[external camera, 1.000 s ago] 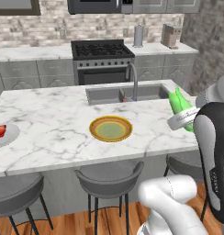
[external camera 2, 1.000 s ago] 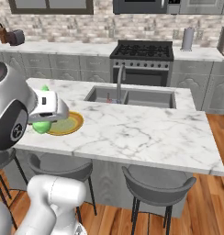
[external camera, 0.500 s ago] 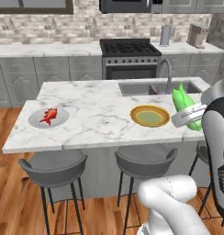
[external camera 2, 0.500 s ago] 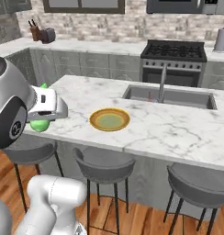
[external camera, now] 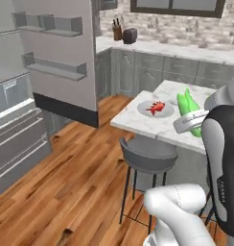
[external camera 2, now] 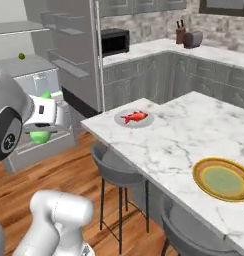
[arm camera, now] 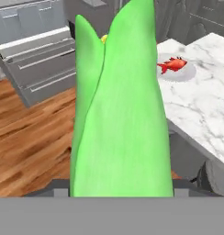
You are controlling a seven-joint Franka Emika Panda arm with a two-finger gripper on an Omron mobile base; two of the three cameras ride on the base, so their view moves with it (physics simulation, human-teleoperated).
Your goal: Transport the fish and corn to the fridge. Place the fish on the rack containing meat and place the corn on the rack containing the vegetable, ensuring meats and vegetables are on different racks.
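Holding the corn (arm camera: 120, 105), your gripper (external camera: 195, 120) is clamped on its lower end, and the hand view has the cob rising upright from between the fingers with a speck of yellow at the tip. You see the same cob in the left base view, standing beside the arm just off the near edge of the island (external camera: 152, 126), and in the right base view it is a green lump behind the white hand (external camera 2: 43, 114).

You find the fish (external camera 2: 134, 117) on a grey plate (external camera 2: 122, 120) at the left end of the island, well apart from the gripper. A brown-rimmed plate (external camera 2: 200, 179) with a green centre lies on the near right part of the marble in the right base view.

You can pick out the vegetable (external camera 2: 22, 56) on a pale shelf of the open fridge (external camera 2: 29, 65) at far left in that view, a small green ball. The left base view gives you the fridge's drawers (external camera: 20, 144) and door shelves (external camera: 55, 69) instead. A knife block (external camera: 118, 32) and toaster (external camera: 130, 35) stand on the far counter, and a microwave (external camera 2: 114, 41) shows in the right base view.

Faint lettering on the arm's dark panel is too small to read.
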